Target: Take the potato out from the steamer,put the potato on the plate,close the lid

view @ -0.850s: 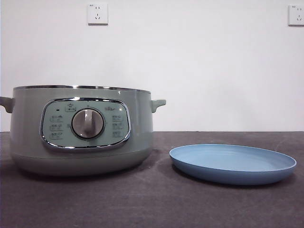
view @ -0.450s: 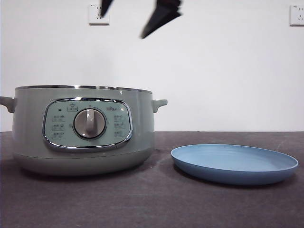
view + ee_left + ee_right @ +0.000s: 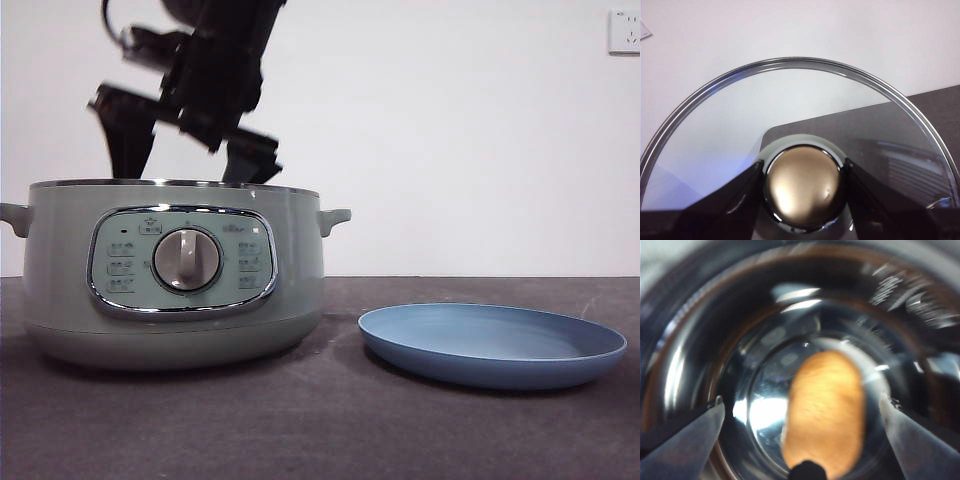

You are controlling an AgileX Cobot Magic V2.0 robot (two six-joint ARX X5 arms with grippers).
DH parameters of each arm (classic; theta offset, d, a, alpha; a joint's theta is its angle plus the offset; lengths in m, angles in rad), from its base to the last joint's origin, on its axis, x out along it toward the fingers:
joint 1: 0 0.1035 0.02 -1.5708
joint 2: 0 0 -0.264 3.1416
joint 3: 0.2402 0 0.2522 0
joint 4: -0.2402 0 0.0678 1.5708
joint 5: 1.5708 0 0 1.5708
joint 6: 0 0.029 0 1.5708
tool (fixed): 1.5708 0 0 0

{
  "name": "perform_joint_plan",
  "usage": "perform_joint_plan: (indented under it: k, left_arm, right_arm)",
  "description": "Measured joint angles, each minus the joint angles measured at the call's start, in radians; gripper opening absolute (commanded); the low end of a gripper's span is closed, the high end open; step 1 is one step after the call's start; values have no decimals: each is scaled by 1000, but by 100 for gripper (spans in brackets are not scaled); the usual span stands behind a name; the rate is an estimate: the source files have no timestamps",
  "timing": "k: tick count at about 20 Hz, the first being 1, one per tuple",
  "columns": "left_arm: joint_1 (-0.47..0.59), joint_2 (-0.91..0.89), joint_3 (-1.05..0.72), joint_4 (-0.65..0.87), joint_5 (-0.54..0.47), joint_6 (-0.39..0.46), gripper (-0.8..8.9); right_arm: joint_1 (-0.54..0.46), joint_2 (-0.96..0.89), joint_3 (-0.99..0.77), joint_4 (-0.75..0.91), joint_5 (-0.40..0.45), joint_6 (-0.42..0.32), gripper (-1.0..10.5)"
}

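- The steamer (image 3: 170, 272) is seen in the front view standing on the dark desk (image 3: 320, 430), with its control panel and dial facing the camera and no lid on its chrome rim.
- The plate (image 3: 492, 345) lies flat on the desk beside the steamer, apart from it, and nothing is seen on it.
- A dark arm enters the front view from above, and the right gripper (image 3: 190, 160) is positioned over the steamer's opening, with both finger tips at the level of the rim.
- In the right wrist view, the right gripper (image 3: 802, 412) is directed down into the shiny inner bowl of the steamer (image 3: 700, 340). Its fingers (image 3: 687, 432) are spread wide apart, one on either side of the potato.
- The potato (image 3: 825, 410) lies on the bottom of the steamer's bowl, between the two fingers and touched by neither. This view is blurred.
- In the left wrist view, the lid (image 3: 790, 107) is held on edge by the left gripper (image 3: 802, 182), away from the steamer; the wall and desk are visible through the glass.
- The left fingers (image 3: 742, 192) are clamped on the knob (image 3: 802, 182) of the lid, one on each side of it.
- The left gripper and the lid are not shown in the front view.
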Motion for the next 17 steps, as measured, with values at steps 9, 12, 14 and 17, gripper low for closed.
perform_joint_plan:
  k: [9,12,14,17]
  left_arm:
    - [0,0,0,-1,1,0,-8]
    - [0,0,0,-2,23,0,-8]
    - [0,0,0,-2,65,0,-8]
    - [0,0,0,-2,81,0,-8]
  right_arm:
    - [-19,24,0,-29,-3,-13,88]
    - [-17,25,0,-16,-6,-48,-11]
    - [-21,24,0,-21,-5,-53,-11]
    - [-44,-86,0,-34,-1,-55,-11]
